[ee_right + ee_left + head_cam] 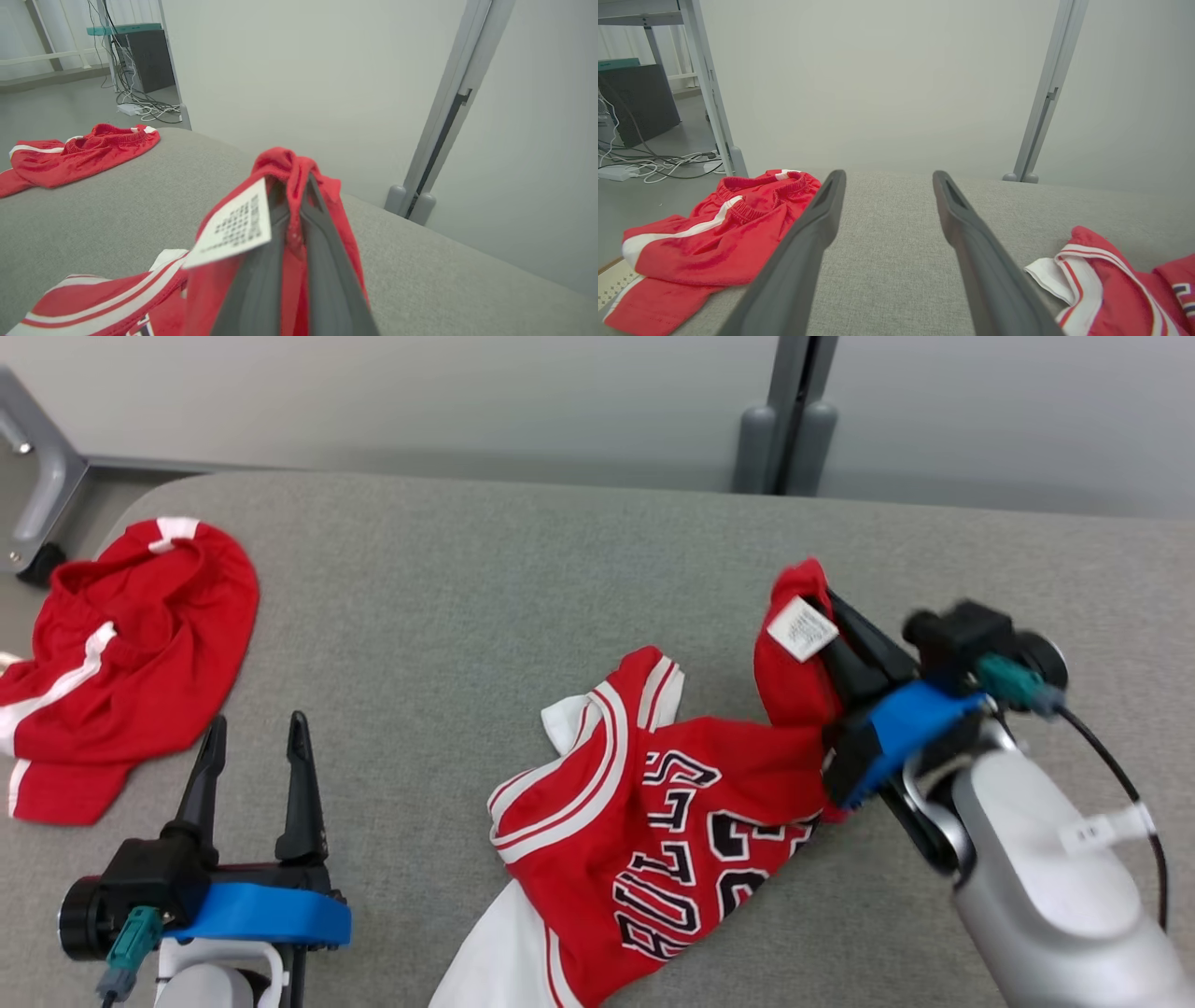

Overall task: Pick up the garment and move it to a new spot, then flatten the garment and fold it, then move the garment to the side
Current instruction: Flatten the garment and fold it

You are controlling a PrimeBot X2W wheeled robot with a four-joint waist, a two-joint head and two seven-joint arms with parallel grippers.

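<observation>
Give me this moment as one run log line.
phase: pick-up | right gripper: shut on jersey, edge raised off table | left gripper: open, empty | shorts: crumpled, far left

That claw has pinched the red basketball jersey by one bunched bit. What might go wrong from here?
1. The right gripper is shut on just a small bunch of the jersey beside its care label; the cloth might slip out on lifting.
2. The rest lies crumpled on the table, so a one-sided pull may drag it into worse creases, while the left gripper stands open, apart from it.
</observation>
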